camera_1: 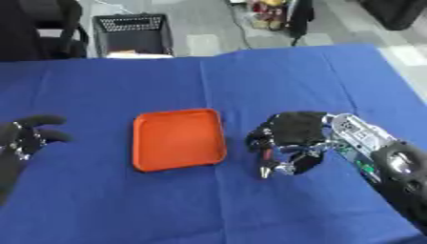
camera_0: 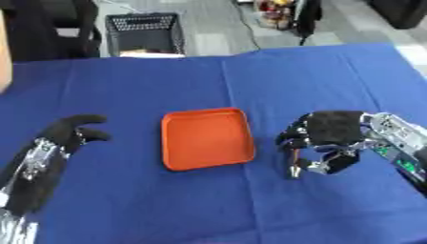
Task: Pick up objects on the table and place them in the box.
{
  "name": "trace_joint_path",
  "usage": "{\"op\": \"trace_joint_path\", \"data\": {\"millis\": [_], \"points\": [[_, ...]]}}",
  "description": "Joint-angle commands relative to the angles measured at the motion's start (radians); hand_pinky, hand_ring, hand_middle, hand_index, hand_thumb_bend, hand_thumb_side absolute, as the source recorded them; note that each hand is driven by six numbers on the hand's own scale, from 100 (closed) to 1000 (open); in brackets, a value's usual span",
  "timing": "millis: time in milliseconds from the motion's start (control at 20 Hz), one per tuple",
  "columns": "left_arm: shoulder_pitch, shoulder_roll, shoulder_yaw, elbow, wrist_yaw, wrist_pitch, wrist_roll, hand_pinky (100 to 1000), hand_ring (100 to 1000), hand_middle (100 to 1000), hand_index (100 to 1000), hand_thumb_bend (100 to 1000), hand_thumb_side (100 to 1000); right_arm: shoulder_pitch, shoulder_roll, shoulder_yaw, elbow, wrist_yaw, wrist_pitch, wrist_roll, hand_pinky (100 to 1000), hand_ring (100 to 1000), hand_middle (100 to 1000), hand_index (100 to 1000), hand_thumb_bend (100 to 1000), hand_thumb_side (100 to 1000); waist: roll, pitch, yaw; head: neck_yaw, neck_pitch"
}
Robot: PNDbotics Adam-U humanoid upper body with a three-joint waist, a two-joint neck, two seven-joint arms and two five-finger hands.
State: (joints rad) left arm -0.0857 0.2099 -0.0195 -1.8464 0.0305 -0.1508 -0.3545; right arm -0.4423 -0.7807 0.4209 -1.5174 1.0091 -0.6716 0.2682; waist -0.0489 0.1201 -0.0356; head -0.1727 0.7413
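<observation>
I have the orange tray lying flat near the middle of the blue tabletop, and I see nothing inside it. My right hand is low over the cloth just beside the tray's right edge, palm down, with its fingers curled downward. A small thin thing, reddish along its length with a pale tip, hangs point-down beneath those fingers and looks pinched between them and the thumb, though I cannot make out what it is. Its lower end is at or very near the cloth; I cannot tell if it touches.

My left hand sits well apart from the tray on the left side of the tabletop, holding nothing, with its fingers relaxed and spread toward the tray.

Beyond the far edge of the tabletop, on the floor, stands a black mesh crate.
</observation>
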Motion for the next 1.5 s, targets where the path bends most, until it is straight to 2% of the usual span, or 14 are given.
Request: {"op": "trace_joint_path", "data": {"millis": [50,500,600,850,1000,1300,1400,1500], "points": [[-0.014,0.013,-0.004,-0.013,-0.003,0.000,-0.002,814,695,782,846,256,1000,-0.004,-0.023,-0.003,-0.001,0.002,0.007,0.000,581,748,817,829,100,300,-0.001,-0.013,0.002,-0.006,-0.001],[-0.015,0.014,-0.005,-0.012,-0.003,0.000,-0.002,814,696,783,846,256,1000,0.009,-0.038,-0.003,0.016,0.020,0.002,-0.005,581,750,816,871,108,302,-0.002,-0.014,0.003,-0.009,-0.004],[-0.016,0.014,-0.005,-0.012,-0.003,0.000,-0.003,814,696,783,846,255,1000,0.009,-0.044,-0.002,0.018,0.032,-0.005,-0.011,582,752,818,902,162,315,-0.003,-0.013,0.004,-0.011,-0.005],[-0.016,0.015,-0.006,-0.012,-0.004,0.000,-0.003,815,696,783,846,255,1000,0.009,-0.053,-0.003,0.037,0.059,-0.020,-0.033,583,752,818,912,202,343,-0.004,-0.012,0.006,-0.016,-0.009],[-0.017,0.015,-0.005,-0.013,-0.004,0.000,-0.003,815,696,784,846,254,1000,0.010,-0.053,-0.005,0.049,0.065,-0.025,-0.043,583,752,818,911,202,370,-0.004,-0.011,0.006,-0.018,-0.010],[-0.017,0.015,-0.005,-0.013,-0.004,0.000,-0.003,815,696,784,846,254,1000,0.017,-0.050,-0.009,0.058,0.073,-0.023,-0.057,579,748,813,890,164,320,-0.003,-0.011,0.006,-0.020,-0.011],[-0.017,0.015,-0.005,-0.013,-0.004,-0.001,-0.003,815,696,784,846,254,1000,0.020,-0.046,-0.011,0.061,0.073,-0.021,-0.066,576,744,807,869,129,318,-0.002,-0.011,0.005,-0.021,-0.011],[-0.016,0.014,-0.005,-0.013,-0.004,-0.001,-0.003,815,696,785,846,253,1000,0.024,-0.038,-0.017,0.064,0.076,-0.014,-0.083,563,727,789,832,134,284,0.000,-0.011,0.004,-0.022,-0.012]]}}
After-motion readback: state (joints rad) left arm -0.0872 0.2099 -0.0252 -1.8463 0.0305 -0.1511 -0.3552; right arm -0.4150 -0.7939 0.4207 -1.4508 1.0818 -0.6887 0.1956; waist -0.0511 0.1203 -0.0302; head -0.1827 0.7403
